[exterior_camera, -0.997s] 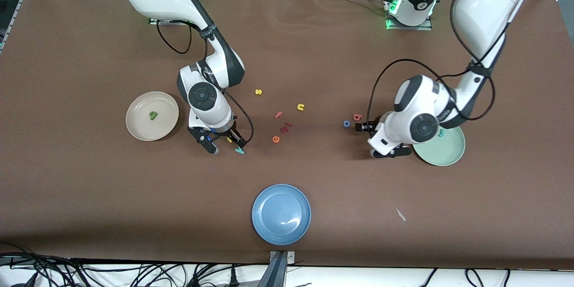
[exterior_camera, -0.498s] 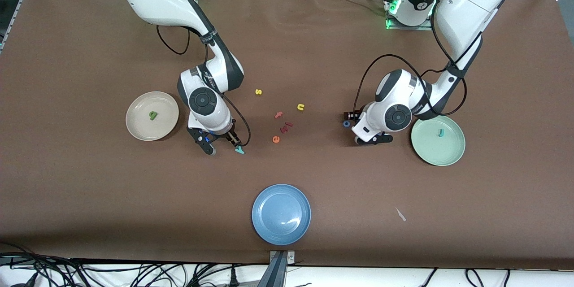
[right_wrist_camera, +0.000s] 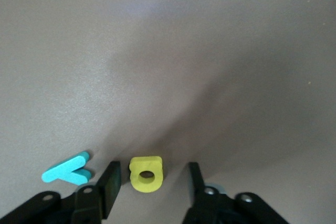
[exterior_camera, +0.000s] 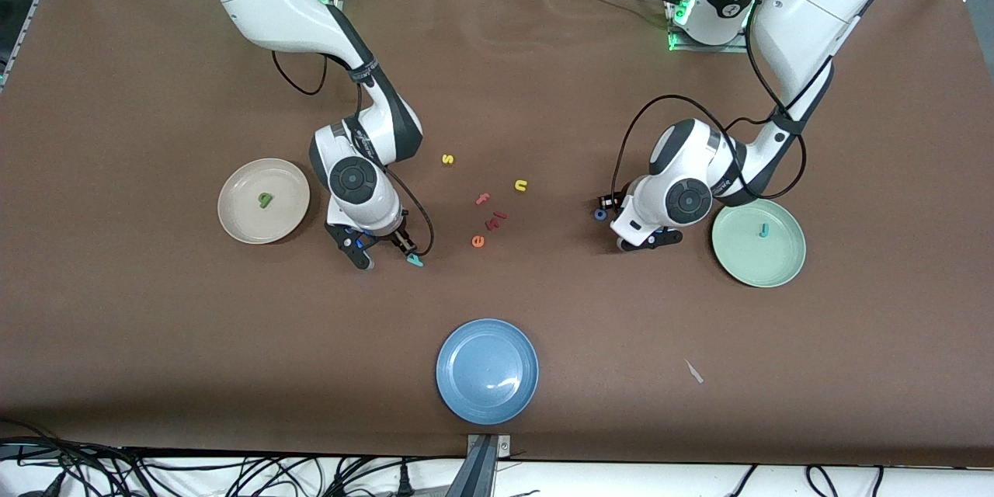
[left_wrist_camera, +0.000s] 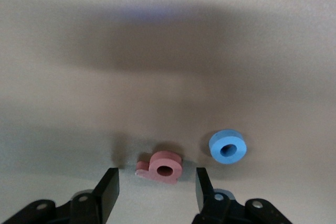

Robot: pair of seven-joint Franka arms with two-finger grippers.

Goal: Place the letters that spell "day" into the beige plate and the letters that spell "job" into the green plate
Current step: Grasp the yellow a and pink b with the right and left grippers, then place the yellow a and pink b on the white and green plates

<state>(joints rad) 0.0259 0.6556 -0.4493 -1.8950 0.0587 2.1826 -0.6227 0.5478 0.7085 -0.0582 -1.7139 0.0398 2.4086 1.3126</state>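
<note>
2 letters are already being carried by the plates: the green "d" [exterior_camera: 265, 199] is lying in the beige plate [exterior_camera: 233, 219], and the teal "j" [exterior_camera: 764, 230] in the green plate [exterior_camera: 784, 267]. The other letters are left on the bench [exterior_camera: 155, 342].

The right hand [right_wrist_camera: 152, 183] is being lowered around the yellow "a" [right_wrist_camera: 145, 173], its fingers apart on either side and not yet touching; the teal "y" [right_wrist_camera: 67, 170] is lying just beside it.

The left hand [left_wrist_camera: 156, 188] is being set around the pink "b" [left_wrist_camera: 161, 166], fingers apart, with the blue "o" [left_wrist_camera: 228, 147] just beside it, near the green plate.
</note>
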